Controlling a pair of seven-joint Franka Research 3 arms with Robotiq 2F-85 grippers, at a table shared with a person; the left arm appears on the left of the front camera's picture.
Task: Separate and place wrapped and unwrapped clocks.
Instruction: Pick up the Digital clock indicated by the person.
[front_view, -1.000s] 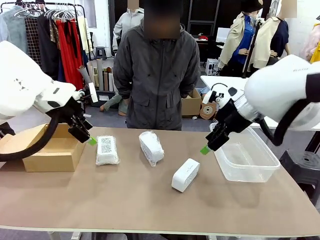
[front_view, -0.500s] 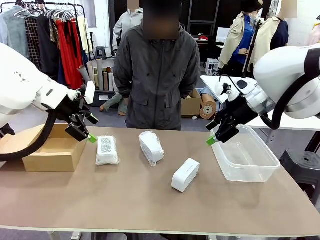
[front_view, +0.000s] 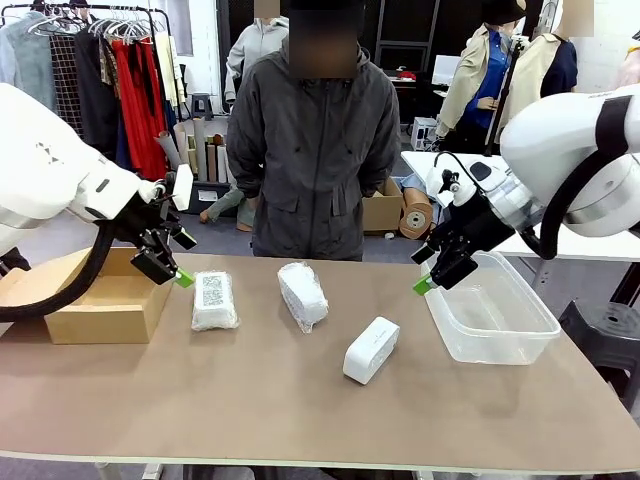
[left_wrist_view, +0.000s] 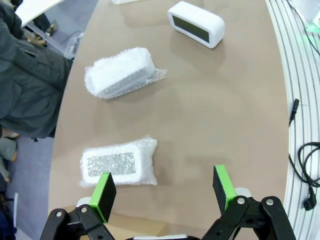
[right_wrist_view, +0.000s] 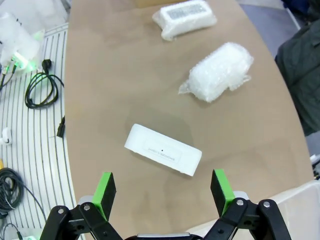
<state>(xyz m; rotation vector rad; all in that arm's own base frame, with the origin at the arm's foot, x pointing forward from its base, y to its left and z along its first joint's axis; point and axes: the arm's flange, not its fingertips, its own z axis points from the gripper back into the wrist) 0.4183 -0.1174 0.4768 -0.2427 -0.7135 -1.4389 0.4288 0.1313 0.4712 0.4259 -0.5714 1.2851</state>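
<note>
Three clocks lie on the table (front_view: 300, 420). The bare clock (front_view: 371, 350) serves as landmark. The inner wrapped clock (front_view: 302, 295) lies beyond it to the left, the outer wrapped clock (front_view: 215, 300) farther left, and the box (front_view: 110, 300) farthest left. The tub (front_view: 495, 320) stands to its right. The left gripper (left_wrist_view: 165, 187), spread and empty, hovers well left of the bare clock. The right gripper (right_wrist_view: 162, 192), also spread and empty, hovers to its right.

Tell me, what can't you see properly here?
- Bare clock: front view, its dark face is turned away; right wrist view, the print on its back is too small to read.
- Left wrapped clock and middle wrapped clock: every view, crinkly wrap blurs their faces.
- Cardboard box: front view, its near wall hides a strip of the inside.
</note>
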